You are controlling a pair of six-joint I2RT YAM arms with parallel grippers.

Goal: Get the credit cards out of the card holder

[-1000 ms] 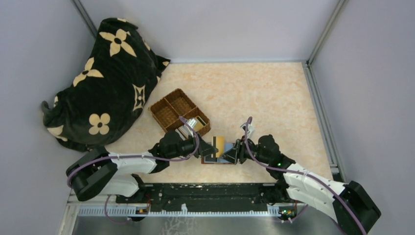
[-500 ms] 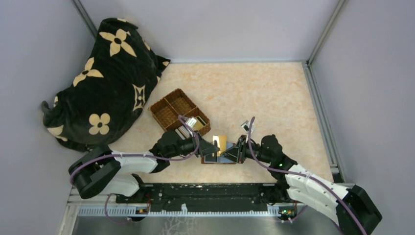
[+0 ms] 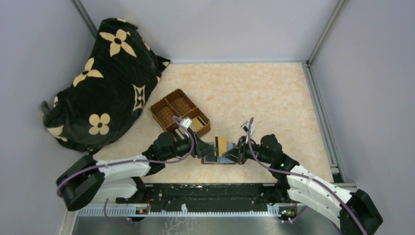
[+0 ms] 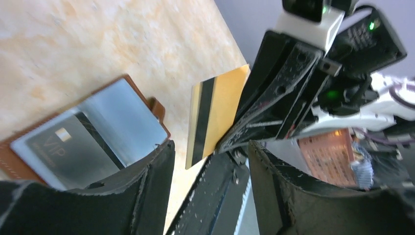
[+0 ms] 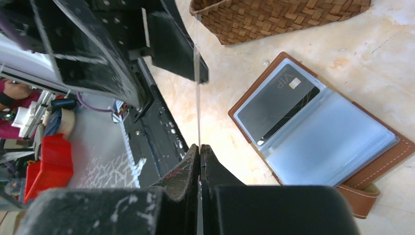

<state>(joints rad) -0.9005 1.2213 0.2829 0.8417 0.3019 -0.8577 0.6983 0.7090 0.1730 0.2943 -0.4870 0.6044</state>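
Credit card [image 4: 218, 115], one gold, in right gripper [image 5: 199, 146]; one dark card [image 5: 276, 104] in holder [image 5: 366, 198].

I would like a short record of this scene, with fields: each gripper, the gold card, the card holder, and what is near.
left gripper: open, near the gold card, not gripping it
right gripper: shut on the gold card
gold card: on edge above the table, outside the card holder
card holder: lying open on the table
inside it: one dark VIP card
nearby: wicker basket
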